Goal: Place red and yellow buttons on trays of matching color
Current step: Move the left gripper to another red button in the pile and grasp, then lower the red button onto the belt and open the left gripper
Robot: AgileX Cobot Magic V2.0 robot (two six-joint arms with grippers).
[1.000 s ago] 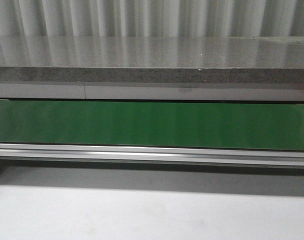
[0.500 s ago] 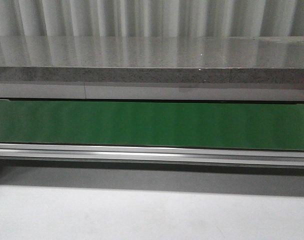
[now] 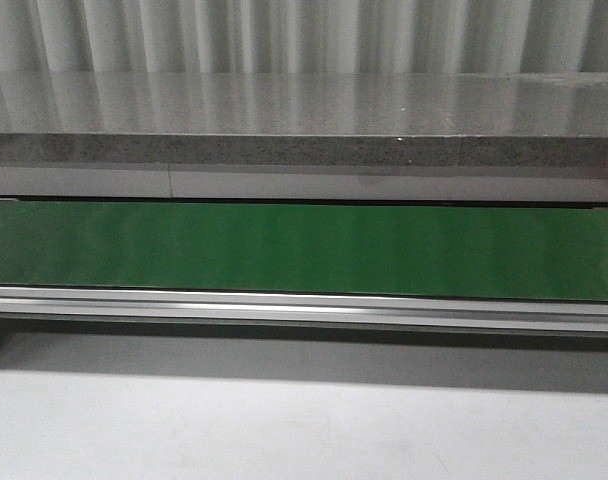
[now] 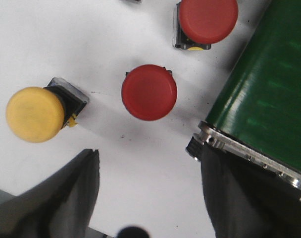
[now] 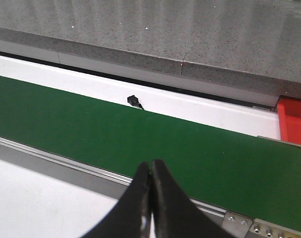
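Observation:
In the left wrist view two red buttons stand on the white table: one (image 4: 149, 92) straight ahead of my left gripper (image 4: 148, 156), another (image 4: 207, 21) farther off beside the belt. A yellow button (image 4: 35, 114) stands off to one side. The left gripper hangs open above bare table, apart from all three. My right gripper (image 5: 150, 168) is shut with nothing in it, over the conveyor's near rail. A corner of a red tray (image 5: 294, 120) shows past the belt's end in the right wrist view. No yellow tray is in view.
A green conveyor belt (image 3: 304, 248) with an aluminium rail (image 3: 304, 305) crosses the front view, a grey stone counter (image 3: 304, 110) behind it. The belt's end roller (image 4: 249, 153) lies close to one left finger. A small black sensor (image 5: 134, 100) sits at the belt's far edge.

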